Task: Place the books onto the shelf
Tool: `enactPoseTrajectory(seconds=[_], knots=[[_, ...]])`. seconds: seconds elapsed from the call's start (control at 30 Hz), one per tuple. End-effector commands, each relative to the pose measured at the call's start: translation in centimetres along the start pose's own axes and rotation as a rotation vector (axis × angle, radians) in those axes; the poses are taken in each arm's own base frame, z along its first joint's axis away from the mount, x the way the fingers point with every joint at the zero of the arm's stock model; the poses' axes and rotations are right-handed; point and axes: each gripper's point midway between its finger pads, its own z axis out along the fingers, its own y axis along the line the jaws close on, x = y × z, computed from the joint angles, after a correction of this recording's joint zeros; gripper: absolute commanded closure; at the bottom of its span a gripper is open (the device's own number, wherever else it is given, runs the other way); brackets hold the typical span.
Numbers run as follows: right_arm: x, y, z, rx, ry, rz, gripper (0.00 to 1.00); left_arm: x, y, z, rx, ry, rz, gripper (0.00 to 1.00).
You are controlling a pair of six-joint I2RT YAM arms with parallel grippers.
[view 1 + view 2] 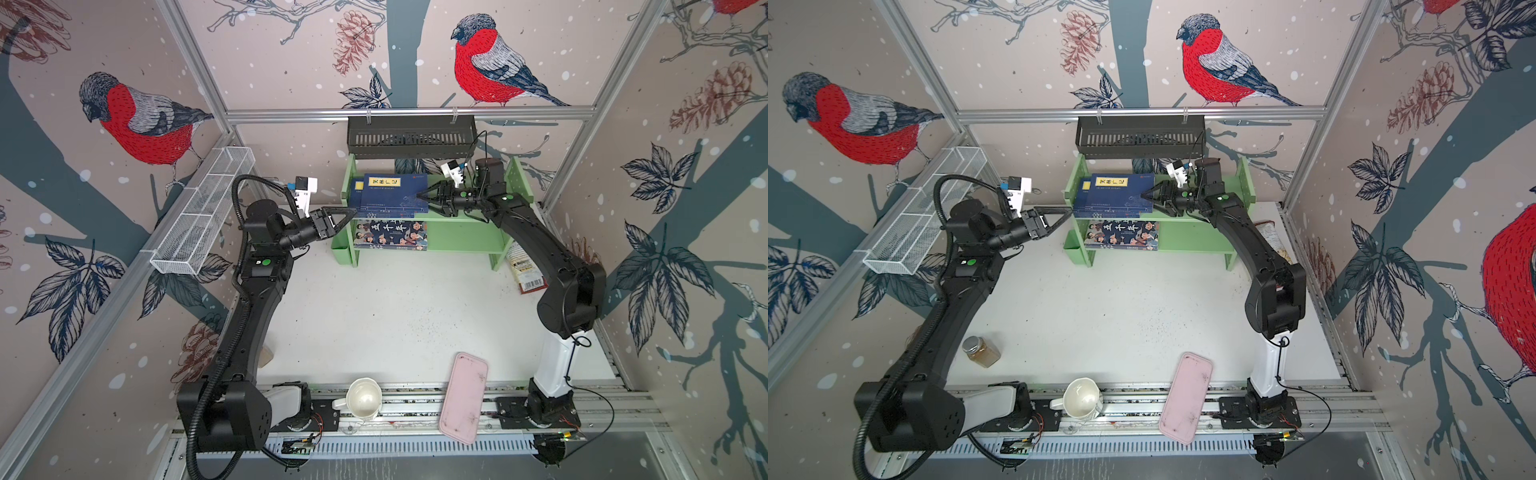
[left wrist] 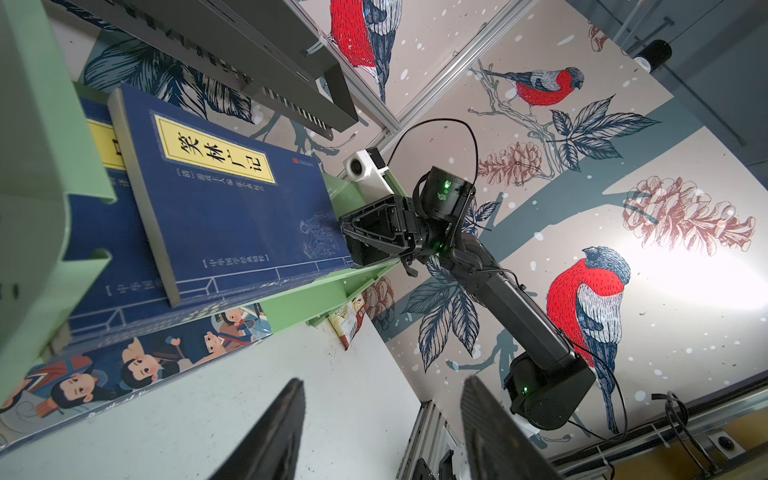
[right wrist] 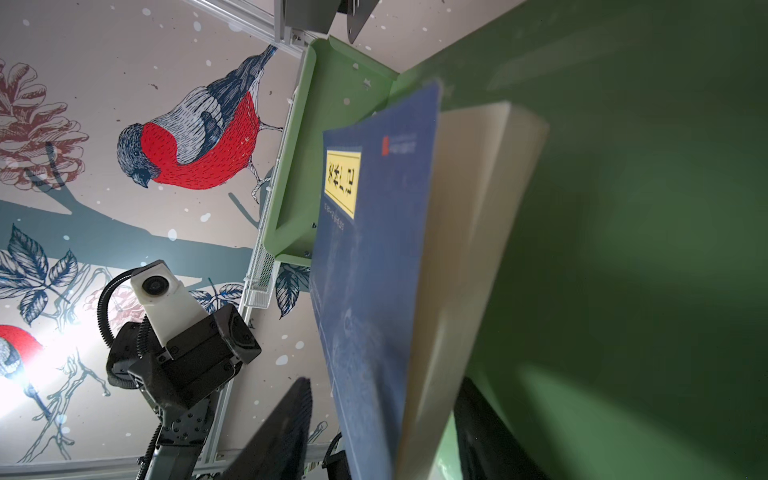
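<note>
The light green shelf [image 1: 461, 237] [image 1: 1192, 237] stands at the back of the table. Navy-blue books [image 1: 390, 195] [image 1: 1113, 195] with yellow labels lie stacked on its upper tier. The cartoon book [image 1: 390, 235] [image 1: 1121, 235] [image 2: 145, 361] lies on the lower tier. My right gripper [image 1: 419, 197] [image 1: 1143, 197] [image 3: 386, 380] is open around the right edge of the top navy book [image 3: 374, 249] [image 2: 232, 208], and a gap shows beside one finger. My left gripper [image 1: 351, 214] [image 1: 1069, 214] [image 2: 382, 380] hangs open and empty by the shelf's left end.
A black slotted basket [image 1: 411, 135] hangs above the shelf, and a white wire basket [image 1: 203, 212] runs along the left wall. A snack bag [image 1: 525, 270] lies right of the shelf. A pink tray [image 1: 463, 397], a mug [image 1: 363, 399] and a jar [image 1: 980, 351] sit near the front.
</note>
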Motion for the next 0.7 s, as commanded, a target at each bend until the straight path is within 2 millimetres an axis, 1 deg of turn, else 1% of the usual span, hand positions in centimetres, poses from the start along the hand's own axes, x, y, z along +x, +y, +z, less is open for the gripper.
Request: enactPoseTrajectory(seconds=[0.0,0.13,0.33,0.43,0.67], knots=[[-0.7,-0.7,-0.7,0.082,-0.044,-0.029,0.43,-0.3,-0.9,-0.1,0.026,-0.005,0.042,0.39],[-1.4,-0.9,-1.7,0.152,-0.092,-0.067,0.43,-0.3,-0.8,-0.1,0.025,-0.002,0.038,0.39],[-2.0,0.2,-2.7,0.201,-0.153,-0.138,0.45,-0.3,-0.6,0.0,0.024,0.001,0.03,0.39],[-1.7,0.9,-2.5,0.192,-0.149,-0.158,0.51,-0.3,-0.5,0.1,0.025,0.003,0.024,0.39],[-1.4,0.6,-1.9,0.196,-0.137,-0.158,0.58,-0.3,-0.6,0.0,0.029,0.003,0.023,0.39]])
